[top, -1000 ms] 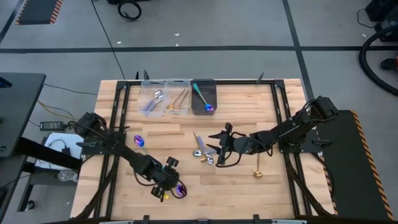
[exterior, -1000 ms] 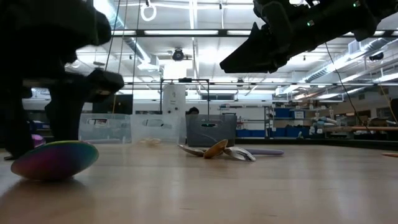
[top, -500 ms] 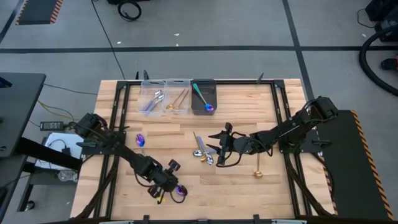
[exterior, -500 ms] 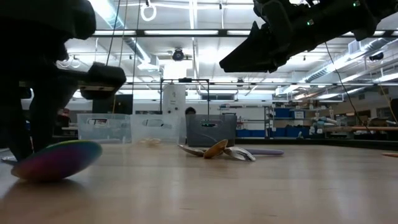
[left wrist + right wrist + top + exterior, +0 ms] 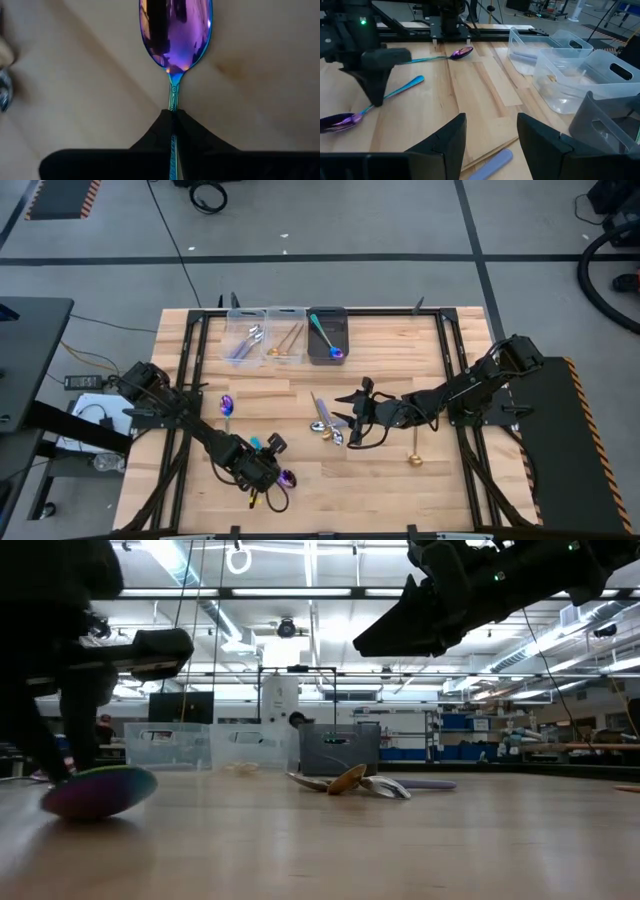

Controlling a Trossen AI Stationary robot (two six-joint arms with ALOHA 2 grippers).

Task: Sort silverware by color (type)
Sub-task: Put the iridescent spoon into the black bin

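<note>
An iridescent spoon with a purple bowl [image 5: 175, 30] and a teal handle lies near the table's near-left part [image 5: 287, 477]. My left gripper [image 5: 262, 468] is shut on it. A second iridescent spoon [image 5: 227, 405] lies flat farther left. A small heap of spoons [image 5: 325, 426], one with a lilac handle [image 5: 490, 164], lies mid-table. My right gripper [image 5: 490, 140] hangs open above that heap, touching nothing. A gold spoon [image 5: 412, 456] lies to the right of the heap. My left gripper pinches the spoon's slim handle [image 5: 173, 106] between its two fingers, a short way behind the bowl. The fingers [image 5: 374, 92] come from above, pointing down, one on each side of the handle. The bowl [image 5: 95, 792] sits at table level, and the handle's teal end [image 5: 416, 80] sticks out past the fingers.
Three small bins stand in a row at the far edge: two clear ones [image 5: 247, 337] [image 5: 286, 335] and a dark one [image 5: 328, 335], each with spoons inside. Black frame rails [image 5: 185, 380] run along the table's left and right sides.
My left gripper has shut on the iridescent spoon's handle and shifted slightly toward the table's far edge. The spoon's bowl has shifted a little with it. My right arm has kept still.
</note>
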